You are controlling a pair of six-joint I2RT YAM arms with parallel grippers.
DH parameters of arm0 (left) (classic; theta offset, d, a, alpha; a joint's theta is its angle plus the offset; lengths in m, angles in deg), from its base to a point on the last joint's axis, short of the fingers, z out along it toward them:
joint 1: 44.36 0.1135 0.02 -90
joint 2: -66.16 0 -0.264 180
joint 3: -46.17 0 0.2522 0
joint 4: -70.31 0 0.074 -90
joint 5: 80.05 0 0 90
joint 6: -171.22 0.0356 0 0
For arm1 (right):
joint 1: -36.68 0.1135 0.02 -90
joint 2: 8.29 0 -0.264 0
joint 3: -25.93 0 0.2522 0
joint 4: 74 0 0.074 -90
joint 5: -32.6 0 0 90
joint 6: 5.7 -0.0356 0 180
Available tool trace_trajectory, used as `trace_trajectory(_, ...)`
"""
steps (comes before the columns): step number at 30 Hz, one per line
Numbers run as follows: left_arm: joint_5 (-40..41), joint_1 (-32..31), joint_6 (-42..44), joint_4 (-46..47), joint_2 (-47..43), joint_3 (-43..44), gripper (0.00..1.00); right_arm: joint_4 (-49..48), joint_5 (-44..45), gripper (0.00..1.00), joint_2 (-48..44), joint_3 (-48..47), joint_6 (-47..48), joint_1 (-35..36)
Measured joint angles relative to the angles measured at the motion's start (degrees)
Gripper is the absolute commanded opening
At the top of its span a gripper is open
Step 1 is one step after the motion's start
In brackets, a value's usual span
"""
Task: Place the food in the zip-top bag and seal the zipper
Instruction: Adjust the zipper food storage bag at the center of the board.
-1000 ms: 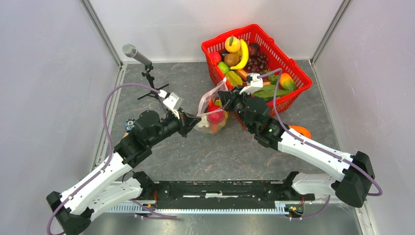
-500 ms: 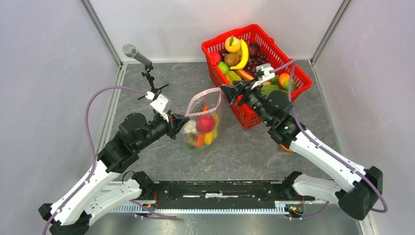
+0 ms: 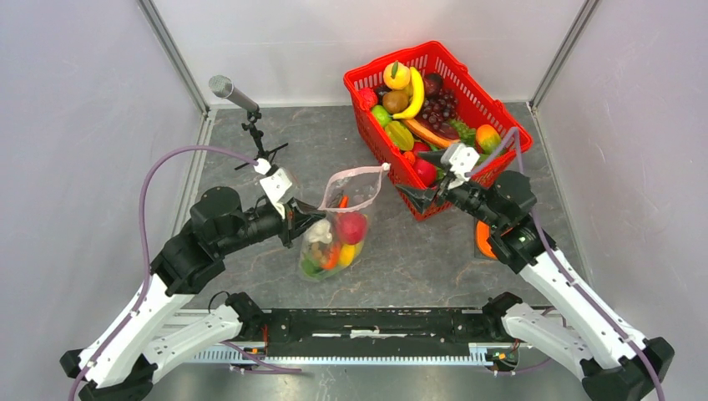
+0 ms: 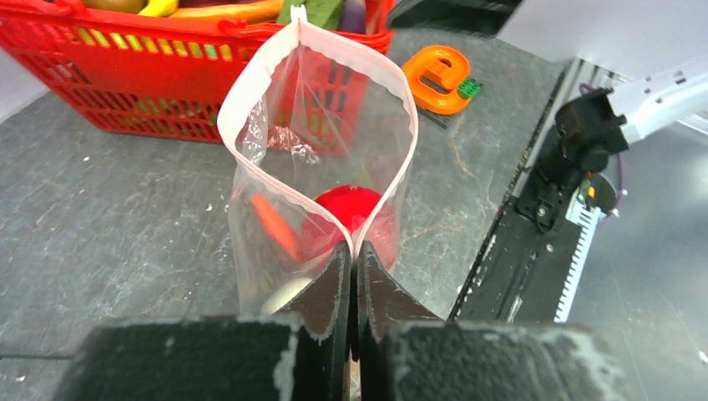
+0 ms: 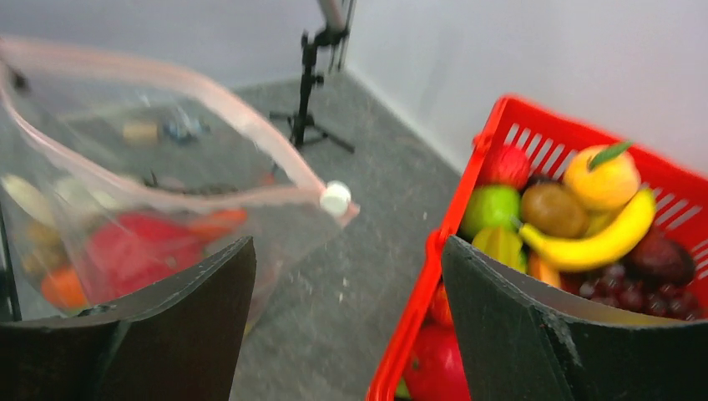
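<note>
Left gripper: jaws pressed flat together, pinching the near end of the zipper, so it holds the zip-top bag by one corner of its mouth. Whether the bag's bottom rests on the table or hangs clear cannot be told.

Bag sits centre-left, between the two arms. Inside it: red round fruit, carrot, a pale cauliflower, plus yellow and green pieces lower down.

Mouth gapes in a wide loop; not sealed. The zipper's long axis runs from the left gripper's pinch away towards the right arm and ends in a free corner with a white bead.

Right gripper: jaws spread wide, nothing between them. It points at that free corner, which lies just ahead of the fingertips and a little above their line, apart from both. The right arm is plainly the nearer one to this end.

Around: red basket of spare fruit just beside the right gripper's outer finger, leaving little room on that side. Orange clamp on the table near the right arm. Microphone stand behind the left arm, well apart.
</note>
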Motion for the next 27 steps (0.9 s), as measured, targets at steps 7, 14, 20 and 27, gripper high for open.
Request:
trace_trajectory(7,-7.9,0.0,3.8,-3.4,0.6,2.7,0.02,2.1,-13.4,0.80,1.7,7.0,3.5,-6.1)
trace_trajectory(14,-12.9,0.0,7.3,-6.6,1.4,4.5,0.02,3.3,-27.3,0.81,2.4,7.0,8.4,-8.6)
trace_trajectory(20,-14.0,0.0,8.6,-7.1,1.4,4.5,0.02,4.6,-37.4,0.77,3.4,7.0,10.6,-9.1)
trace_trajectory(27,-14.1,0.0,8.7,-7.0,1.9,4.5,0.02,5.2,-45.4,0.62,5.7,7.0,11.2,-9.1)
